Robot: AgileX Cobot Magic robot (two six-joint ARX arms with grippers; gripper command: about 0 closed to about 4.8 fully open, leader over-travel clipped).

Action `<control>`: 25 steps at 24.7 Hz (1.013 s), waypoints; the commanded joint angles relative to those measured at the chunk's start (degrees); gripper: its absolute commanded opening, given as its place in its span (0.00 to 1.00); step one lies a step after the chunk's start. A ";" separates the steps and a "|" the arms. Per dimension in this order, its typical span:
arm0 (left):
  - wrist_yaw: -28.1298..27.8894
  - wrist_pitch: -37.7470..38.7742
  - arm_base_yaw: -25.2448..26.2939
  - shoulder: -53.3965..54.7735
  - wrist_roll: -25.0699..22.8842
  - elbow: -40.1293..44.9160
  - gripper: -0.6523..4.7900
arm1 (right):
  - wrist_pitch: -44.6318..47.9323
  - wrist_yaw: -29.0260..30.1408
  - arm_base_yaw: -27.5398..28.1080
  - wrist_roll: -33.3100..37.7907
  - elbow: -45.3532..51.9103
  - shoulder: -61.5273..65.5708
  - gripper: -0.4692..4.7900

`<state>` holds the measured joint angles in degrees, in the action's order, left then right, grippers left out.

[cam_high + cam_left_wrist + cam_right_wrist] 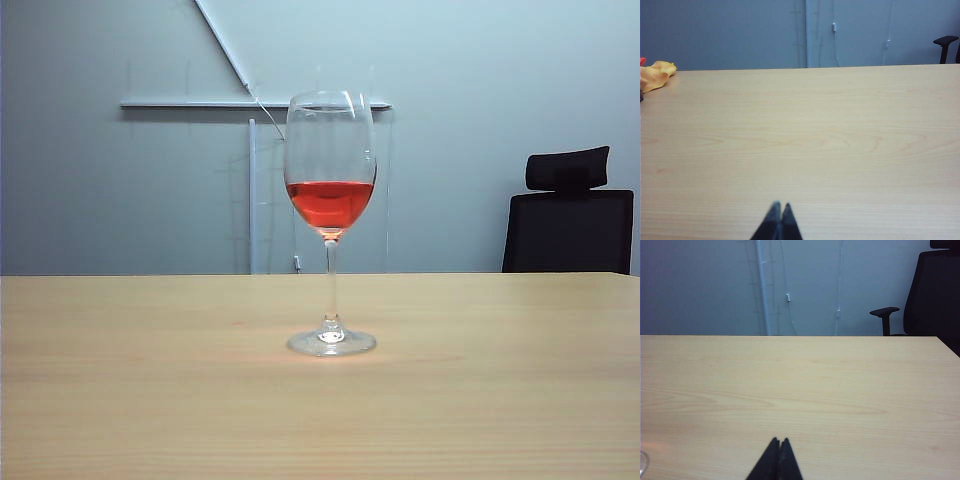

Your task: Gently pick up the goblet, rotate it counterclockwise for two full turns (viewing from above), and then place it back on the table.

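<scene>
A black high-backed office chair (568,212) stands behind the wide light-beige wooden table (120,380); a crumpled yellow cloth (655,75) lies at its far edge. The tall clear goblet of red liquid (330,220) stands upright mid-table, well apart from both grippers. The left gripper (778,207) and right gripper (779,442) sit low over the tabletop, fingers pressed together.

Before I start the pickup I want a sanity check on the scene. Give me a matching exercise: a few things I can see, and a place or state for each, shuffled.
Things:
1. goblet
2. left claw
3. office chair
4. yellow cloth

Places or states:
A. behind the table's far edge, on the right of the exterior view
B. upright on the table, red liquid inside
C. crumpled at the table's far edge in the left wrist view
D. shut, holding nothing, over bare wood

Pairs: 1-B, 2-D, 3-A, 4-C
</scene>
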<state>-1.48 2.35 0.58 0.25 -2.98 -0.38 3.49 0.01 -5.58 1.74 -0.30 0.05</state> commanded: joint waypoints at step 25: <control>0.24 -0.72 -18.47 4.70 0.00 -0.13 0.11 | 7.93 22.23 -3.39 5.44 -6.62 21.88 0.32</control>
<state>-1.41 2.39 -17.15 4.89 -2.98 -0.36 8.23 21.76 -7.88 8.45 -6.15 19.27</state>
